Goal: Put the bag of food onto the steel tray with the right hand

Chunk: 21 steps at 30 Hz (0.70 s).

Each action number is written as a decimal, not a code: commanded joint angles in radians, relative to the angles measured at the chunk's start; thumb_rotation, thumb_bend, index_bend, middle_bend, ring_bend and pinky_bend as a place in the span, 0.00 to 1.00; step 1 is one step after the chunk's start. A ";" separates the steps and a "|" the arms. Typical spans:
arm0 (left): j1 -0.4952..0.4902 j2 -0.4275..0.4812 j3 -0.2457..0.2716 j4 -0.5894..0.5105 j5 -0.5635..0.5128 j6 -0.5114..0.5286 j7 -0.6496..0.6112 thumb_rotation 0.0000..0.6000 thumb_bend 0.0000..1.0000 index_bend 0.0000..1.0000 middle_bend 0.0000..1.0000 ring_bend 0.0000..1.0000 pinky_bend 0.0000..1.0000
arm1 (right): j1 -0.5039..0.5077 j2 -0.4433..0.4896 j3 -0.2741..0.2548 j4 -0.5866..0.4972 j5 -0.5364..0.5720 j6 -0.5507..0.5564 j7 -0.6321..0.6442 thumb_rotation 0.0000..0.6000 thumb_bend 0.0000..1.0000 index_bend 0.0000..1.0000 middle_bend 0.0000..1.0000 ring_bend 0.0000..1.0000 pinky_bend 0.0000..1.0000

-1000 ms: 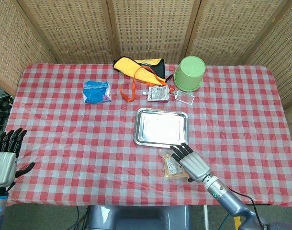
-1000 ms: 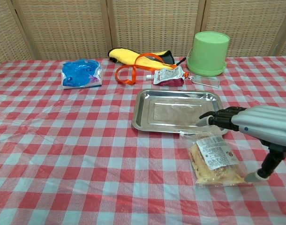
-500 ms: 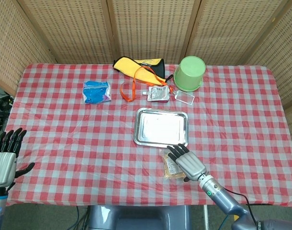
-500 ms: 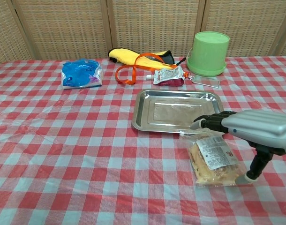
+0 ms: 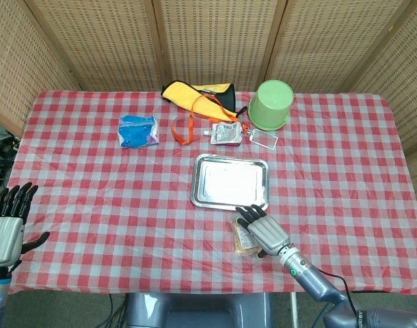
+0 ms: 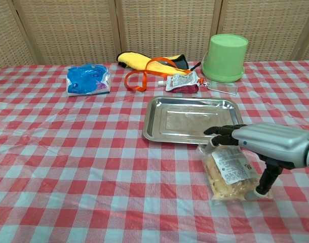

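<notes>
The bag of food [image 5: 243, 238] [image 6: 228, 173], a clear pouch with a white label, lies flat on the checked cloth just in front of the tray's near right corner. The steel tray [image 5: 195, 183] [image 6: 148, 126] is empty. My right hand [image 5: 264, 232] [image 6: 266, 143] lies over the bag's right half, palm down. Its fingers stretch toward the tray's near rim, and the thumb points down at the bag's near right corner. It grips nothing. My left hand [image 5: 7, 224] hangs open off the table's left near corner, seen only in the head view.
An upturned green bucket [image 5: 271, 104] [image 6: 225, 57] stands behind the tray. Beside it lie a small clear card [image 5: 263, 139], a foil pouch [image 5: 226, 133], an orange lanyard [image 5: 189, 121] and a yellow cloth [image 5: 195, 91]. A blue packet [image 5: 137, 130] [image 6: 87, 79] lies far left.
My right hand has slid left and lower over the bag, and its thumb now stands at the bag's near right corner. The bag stays in place. The left hand is still.
</notes>
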 commanded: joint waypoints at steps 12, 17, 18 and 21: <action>0.000 -0.002 0.001 0.002 0.003 0.002 -0.001 1.00 0.07 0.00 0.00 0.00 0.00 | -0.012 -0.020 -0.023 0.055 -0.084 0.080 0.089 1.00 0.13 0.57 0.45 0.40 0.50; -0.002 -0.004 0.003 0.002 0.002 -0.002 0.003 1.00 0.07 0.00 0.00 0.00 0.00 | -0.013 0.020 -0.010 0.010 -0.092 0.108 0.083 1.00 0.13 0.58 0.45 0.40 0.50; -0.001 -0.004 0.002 0.002 0.003 -0.001 0.003 1.00 0.07 0.00 0.00 0.00 0.00 | -0.013 0.025 -0.007 0.005 -0.092 0.111 0.081 1.00 0.13 0.58 0.45 0.40 0.50; 0.000 -0.002 0.004 0.000 0.007 0.004 0.002 1.00 0.07 0.00 0.00 0.00 0.00 | -0.005 0.064 0.019 -0.044 -0.082 0.122 0.058 1.00 0.13 0.58 0.45 0.40 0.50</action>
